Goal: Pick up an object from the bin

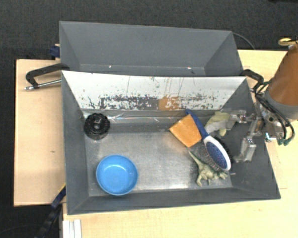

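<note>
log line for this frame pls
hand: right side of bin, beside blue-and-white brush | orange sponge: up-left of brush | blue bowl: lower left corner

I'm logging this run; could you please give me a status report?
Gripper at bin's right side. Nearest: brush, against green toy. Sponge just beyond.

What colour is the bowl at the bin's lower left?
The bowl is plain bright blue, clearest in the camera view.

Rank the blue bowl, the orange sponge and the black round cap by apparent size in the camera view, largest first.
1. round blue plastic bowl, clearly largest
2. flat orange square sponge
3. round black cap, slightly smaller than the sponge
</note>
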